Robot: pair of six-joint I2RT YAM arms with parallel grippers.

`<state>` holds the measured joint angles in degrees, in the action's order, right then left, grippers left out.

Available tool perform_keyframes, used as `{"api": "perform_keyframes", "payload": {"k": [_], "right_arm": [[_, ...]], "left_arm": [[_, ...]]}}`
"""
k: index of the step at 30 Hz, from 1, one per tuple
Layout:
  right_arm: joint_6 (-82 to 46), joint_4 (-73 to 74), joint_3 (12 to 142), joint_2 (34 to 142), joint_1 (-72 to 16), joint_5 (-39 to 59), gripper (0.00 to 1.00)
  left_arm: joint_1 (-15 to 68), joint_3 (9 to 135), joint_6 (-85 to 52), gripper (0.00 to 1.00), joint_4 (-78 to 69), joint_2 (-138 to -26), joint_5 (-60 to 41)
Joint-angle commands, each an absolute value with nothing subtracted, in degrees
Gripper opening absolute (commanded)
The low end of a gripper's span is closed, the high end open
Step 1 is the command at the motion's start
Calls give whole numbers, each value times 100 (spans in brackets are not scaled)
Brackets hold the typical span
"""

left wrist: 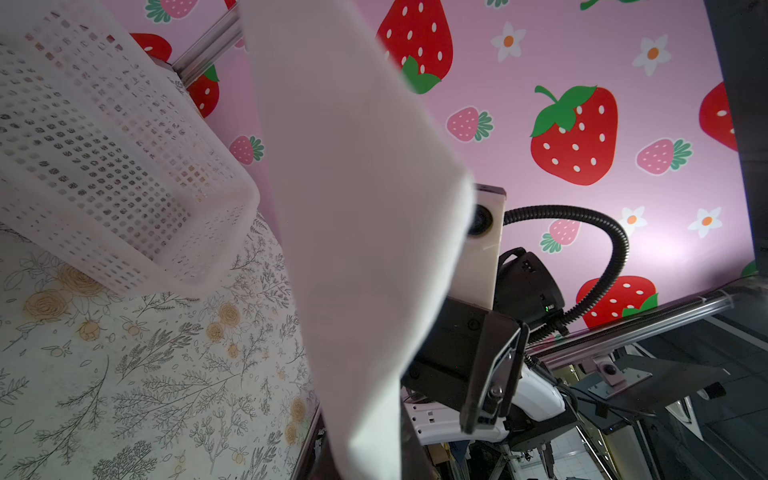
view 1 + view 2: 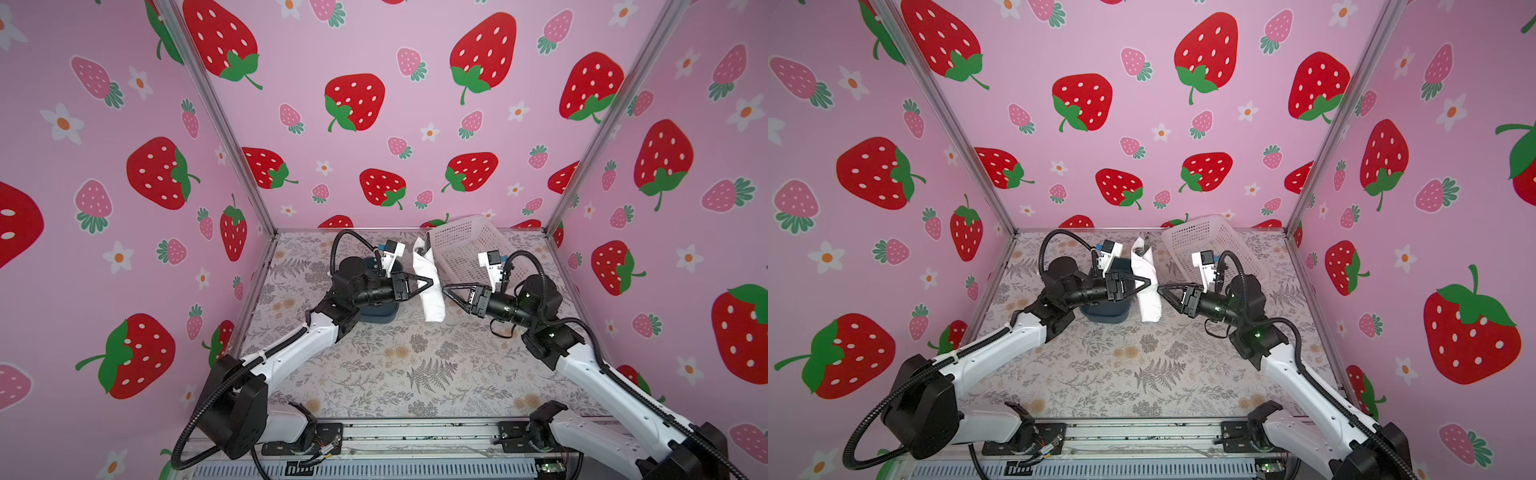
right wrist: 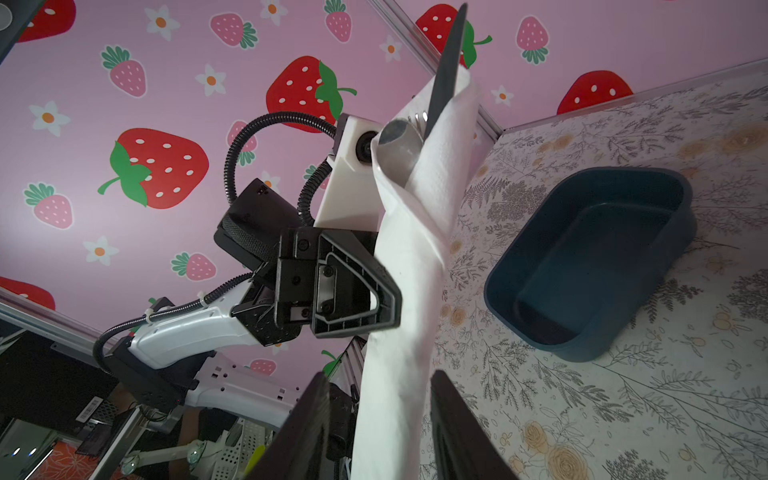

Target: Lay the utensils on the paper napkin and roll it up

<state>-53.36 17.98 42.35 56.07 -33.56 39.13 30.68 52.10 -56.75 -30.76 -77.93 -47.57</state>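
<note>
The paper napkin (image 2: pixel 429 266) (image 2: pixel 1148 303) is a white roll held nearly upright above the table, just right of the blue tub. The utensils poke out of its upper end: a spoon bowl (image 3: pixel 399 139), fork tines (image 3: pixel 419 118) and a dark knife blade (image 3: pixel 448 58). My left gripper (image 2: pixel 430 283) (image 2: pixel 1148 282) is shut on the middle of the roll. My right gripper (image 2: pixel 446 289) (image 3: pixel 384 432) is open, its fingers on either side of the lower part of the roll (image 3: pixel 399 374). In the left wrist view the napkin (image 1: pixel 361 208) hides my own jaws.
A blue tub (image 2: pixel 376 313) (image 3: pixel 590 266) stands empty under the left wrist. A white perforated basket (image 2: pixel 469 245) (image 1: pixel 104 166) stands at an angle at the back right. The floral tabletop (image 2: pixel 395 374) is walled on three sides by strawberry panels.
</note>
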Motion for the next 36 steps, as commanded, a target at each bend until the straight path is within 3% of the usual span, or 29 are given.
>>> {"api": "perform_keyframes", "payload": {"k": [1,20,27,31,36], "right_arm": [[-5361,1796,4158,5434,-3283,3688,43],[-5177,1341,4160,5369,-3221,3403,43],[-4576,261,4266,5265,-3159,2241,43],[-3841,-1033,4790,5885,-2516,1307,43],[-3278,-1430,5283,6676,-1167,1366,46]], "left_arm": [[2912,5357,-5498,16,-3145,-7644,-5036],[1677,5448,-5066,16,-2722,-7824,-5971],[1613,5512,-4983,16,-2544,-7805,-6028],[1621,5484,-5106,16,-2642,-7748,-6029],[1635,5442,-5223,16,-2714,-7652,-6038]]}}
